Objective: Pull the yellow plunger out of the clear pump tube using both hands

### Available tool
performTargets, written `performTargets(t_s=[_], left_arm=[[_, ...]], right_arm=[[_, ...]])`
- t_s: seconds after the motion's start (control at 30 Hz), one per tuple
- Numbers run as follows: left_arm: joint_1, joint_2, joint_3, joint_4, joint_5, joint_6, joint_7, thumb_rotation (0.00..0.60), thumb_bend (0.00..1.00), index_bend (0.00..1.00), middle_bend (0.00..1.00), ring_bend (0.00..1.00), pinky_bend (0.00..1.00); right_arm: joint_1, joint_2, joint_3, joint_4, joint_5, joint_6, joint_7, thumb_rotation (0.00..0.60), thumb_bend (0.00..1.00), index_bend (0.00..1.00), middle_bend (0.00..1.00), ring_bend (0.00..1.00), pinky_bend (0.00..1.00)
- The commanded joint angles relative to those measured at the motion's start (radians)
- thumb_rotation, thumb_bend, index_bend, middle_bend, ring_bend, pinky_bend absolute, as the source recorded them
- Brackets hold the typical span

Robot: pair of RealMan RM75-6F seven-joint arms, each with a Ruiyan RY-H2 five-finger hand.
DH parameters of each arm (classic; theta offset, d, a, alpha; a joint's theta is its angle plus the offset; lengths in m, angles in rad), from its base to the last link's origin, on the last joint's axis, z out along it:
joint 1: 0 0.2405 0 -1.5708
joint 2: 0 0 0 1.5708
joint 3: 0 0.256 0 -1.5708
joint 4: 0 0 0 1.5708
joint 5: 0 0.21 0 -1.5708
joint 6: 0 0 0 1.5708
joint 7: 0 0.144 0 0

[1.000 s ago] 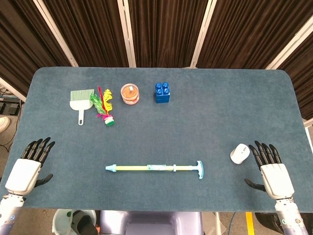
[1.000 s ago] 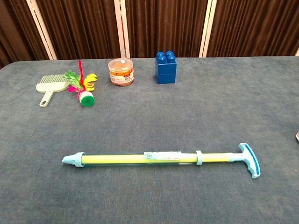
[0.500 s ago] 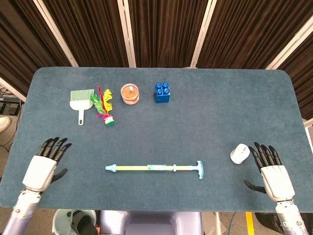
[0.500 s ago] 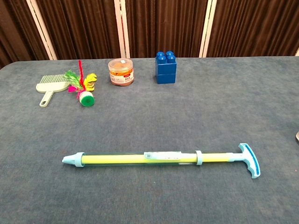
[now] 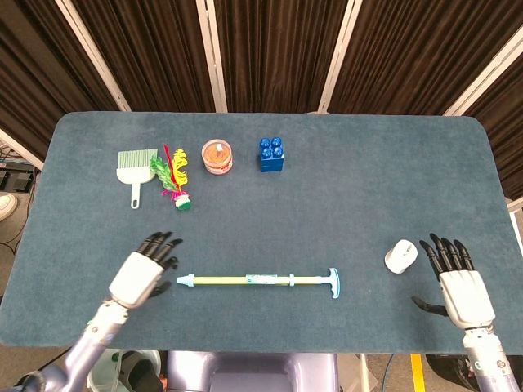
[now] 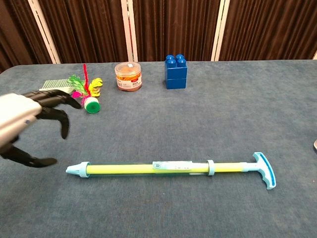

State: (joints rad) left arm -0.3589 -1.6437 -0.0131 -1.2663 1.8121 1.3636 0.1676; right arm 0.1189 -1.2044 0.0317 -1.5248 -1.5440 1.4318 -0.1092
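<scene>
blue-grey felt covers the table [image 5: 368, 180], and the pump [image 5: 260, 280] lies flat on it near the front edge, running left to right. its clear tube [image 6: 143, 168] shows the yellow plunger [image 6: 225, 167] pushed almost fully in, with only a short yellow stretch bare between the tube's end collar and the light blue t-handle [image 6: 264, 170] at the right. the light blue nozzle [image 6: 77, 170] caps the left end.

the left hand [image 5: 145, 270] is just beside the nozzle end, a little to its left, not touching the pump. its dark fingers [image 6: 58, 101] are spread and slightly curled, thumb apart below, and it holds nothing. in the chest view it shows large at the left edge, above the table surface.

the right hand [image 5: 458, 279] sits near the right front corner, well apart from the t-handle. its fingers are spread and straight, palm down, with nothing in it. a small white mouse [image 5: 400, 256] lies just beside its fingertips, on their left; whether they touch cannot be told.

along the far side of the table, left to right, stand a pale green comb [image 5: 136, 170], a shuttlecock [image 5: 174, 180] with red, yellow and green feathers just beside it, a small round jar [image 5: 216, 157] with orange contents, and a blue building block [image 5: 272, 153]. dark curtains with pale strips hang behind.
</scene>
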Motion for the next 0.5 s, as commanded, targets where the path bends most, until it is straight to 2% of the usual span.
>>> performTargets(t_s=[0.03, 0.23, 0.5], left_arm=[[-0.034, -0.054, 0.006, 0.048, 0.017, -0.027, -0.01, 0.6, 0.11, 0.5, 0.17, 0.09, 0.16], [-0.051, -0.142, 0.007, 0.14, 0.014, -0.044, 0.051, 0.6, 0.11, 0.47, 0.16, 0.1, 0.16], [-0.075, -0.218, 0.01, 0.219, 0.012, -0.055, 0.061, 0.6, 0.16, 0.46, 0.14, 0.1, 0.16]], right_arm=[[-0.002, 0.004, 0.006, -0.001, 0.014, -0.003, -0.004, 0.6, 0.0, 0.08, 0.0, 0.0, 0.0], [-0.013, 0.03, 0.006, -0.022, 0.011, 0.017, 0.03, 0.6, 0.0, 0.08, 0.0, 0.0, 0.0], [-0.01, 0.046, 0.012, -0.026, 0.022, 0.008, 0.06, 0.6, 0.0, 0.08, 0.0, 0.0, 0.0]])
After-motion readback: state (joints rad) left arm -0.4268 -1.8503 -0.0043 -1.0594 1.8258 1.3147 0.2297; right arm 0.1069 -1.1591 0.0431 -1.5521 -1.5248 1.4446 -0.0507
